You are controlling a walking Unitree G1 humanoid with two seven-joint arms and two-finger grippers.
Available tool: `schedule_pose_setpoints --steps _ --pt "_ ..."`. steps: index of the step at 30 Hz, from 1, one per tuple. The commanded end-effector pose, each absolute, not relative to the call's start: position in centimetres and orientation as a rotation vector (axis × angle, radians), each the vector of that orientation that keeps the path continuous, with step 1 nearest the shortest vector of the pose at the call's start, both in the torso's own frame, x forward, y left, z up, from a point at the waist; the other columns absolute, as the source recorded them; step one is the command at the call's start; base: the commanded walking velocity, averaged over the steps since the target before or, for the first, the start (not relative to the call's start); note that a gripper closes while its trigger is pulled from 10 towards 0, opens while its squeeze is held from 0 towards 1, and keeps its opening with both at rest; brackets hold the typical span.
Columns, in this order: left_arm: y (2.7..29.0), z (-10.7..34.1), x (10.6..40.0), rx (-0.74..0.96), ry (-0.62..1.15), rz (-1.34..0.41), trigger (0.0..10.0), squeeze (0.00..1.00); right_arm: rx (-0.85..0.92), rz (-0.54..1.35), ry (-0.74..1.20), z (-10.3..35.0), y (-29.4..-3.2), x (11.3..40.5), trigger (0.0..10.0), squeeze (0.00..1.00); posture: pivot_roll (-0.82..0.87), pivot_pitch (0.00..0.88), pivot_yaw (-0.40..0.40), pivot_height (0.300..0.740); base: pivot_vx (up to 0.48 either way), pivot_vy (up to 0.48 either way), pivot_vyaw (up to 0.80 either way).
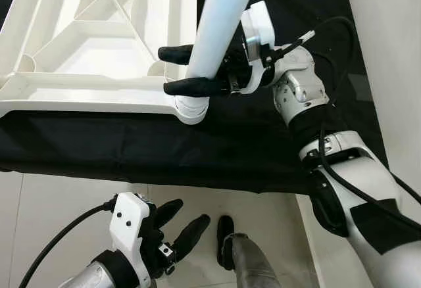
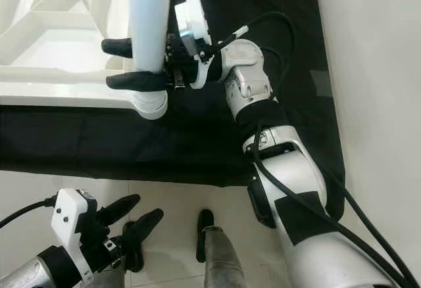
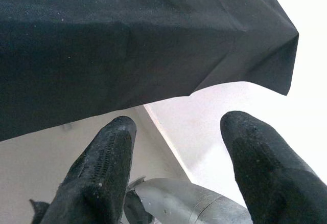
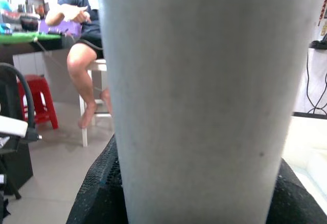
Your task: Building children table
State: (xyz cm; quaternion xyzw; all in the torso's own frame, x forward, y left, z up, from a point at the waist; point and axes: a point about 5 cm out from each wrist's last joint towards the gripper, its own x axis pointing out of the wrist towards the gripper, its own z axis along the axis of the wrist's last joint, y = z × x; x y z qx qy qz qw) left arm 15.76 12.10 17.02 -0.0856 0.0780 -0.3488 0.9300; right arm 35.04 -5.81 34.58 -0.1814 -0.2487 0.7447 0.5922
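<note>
White plastic table leg point(image 1: 220, 22) stands upright in the corner socket of the upturned white plastic tabletop point(image 1: 85, 45) on the black cloth point(image 1: 197, 150), clamped by the right gripper point(image 1: 181, 71). Left gripper point(image 1: 181, 225) hangs spread, empty.

At upper left, the right gripper point(image 2: 128, 64) clasps the white table leg point(image 2: 148, 25) above its socket point(image 2: 151, 106). At lower left the left gripper point(image 2: 135, 214) is open over the floor point(image 2: 177, 209).
</note>
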Motion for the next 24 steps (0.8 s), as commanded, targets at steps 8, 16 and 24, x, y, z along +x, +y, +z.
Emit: schedule_pose_setpoints --steps 8,16,24 --pt "11.8 16.6 15.3 -0.205 0.19 -0.725 10.0 0.0 -0.514 1.909 -0.212 29.1 -5.2 34.4 10.0 0.0 0.1 0.48 -0.087 0.74 0.0 0.0 0.0" --pt "11.8 16.6 15.3 -0.207 0.188 -0.723 10.0 0.0 -0.517 1.93 -0.114 29.2 -5.1 34.5 10.0 0.0 0.09 0.48 -0.094 0.74 0.0 0.0 0.0" --pt "11.7 16.6 15.4 -0.209 0.183 -0.722 10.0 0.0 -0.378 1.863 -0.134 30.1 -3.6 35.7 10.0 0.0 0.09 0.479 -0.098 0.74 0.0 0.0 0.0"
